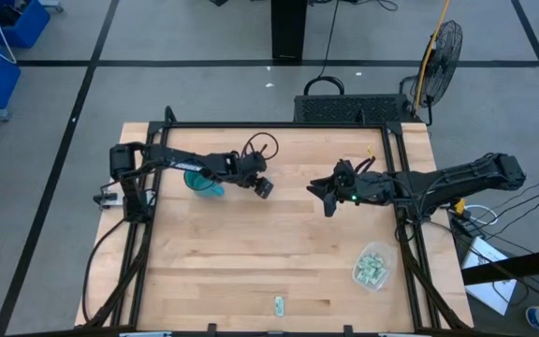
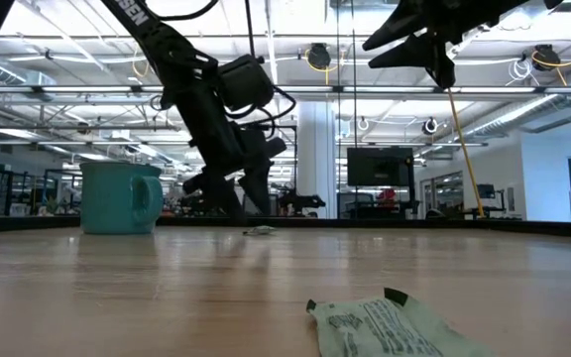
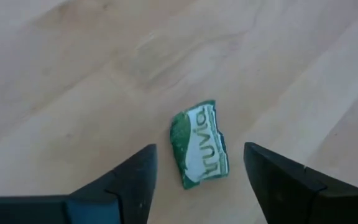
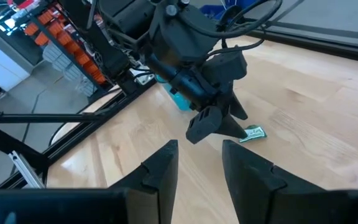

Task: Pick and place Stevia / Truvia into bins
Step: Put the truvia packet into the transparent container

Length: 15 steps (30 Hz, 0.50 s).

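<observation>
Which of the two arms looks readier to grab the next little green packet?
The left, probably. Its pincer hangs open directly above a Truvia packet lying on the table near the teal mug. The right pincer is raised, also open, with no packet beneath it, though it is closer to the bin.

In the high view, the left pincer (image 1: 262,187) covers the Truvia sachet (image 3: 199,144) lying under it. The packets inside the clear tub (image 1: 373,266) are too small to count. The low view's bottom edge crops the near sachet (image 2: 390,325).
</observation>
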Available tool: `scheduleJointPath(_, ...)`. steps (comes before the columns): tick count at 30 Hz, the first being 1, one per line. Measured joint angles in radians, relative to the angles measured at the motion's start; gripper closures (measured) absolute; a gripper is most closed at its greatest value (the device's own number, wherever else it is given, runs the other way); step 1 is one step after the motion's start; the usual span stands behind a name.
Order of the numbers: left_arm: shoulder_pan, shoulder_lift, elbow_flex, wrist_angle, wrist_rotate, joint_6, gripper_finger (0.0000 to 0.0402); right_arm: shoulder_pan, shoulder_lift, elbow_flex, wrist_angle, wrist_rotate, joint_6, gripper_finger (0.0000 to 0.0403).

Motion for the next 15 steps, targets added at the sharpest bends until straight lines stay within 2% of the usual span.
scheduleJointPath(4,0.0,0.002,0.0,0.03,-0.026,-0.001,0.0149,0.0,0.0,0.0,0.0,0.0,-0.03,0.0284)
scheduleJointPath(15,-0.002,0.076,0.003,0.088,-0.017,-0.021,0.0149,0.0,0.0,-0.001,-0.005,0.002,-0.048,0.0284)
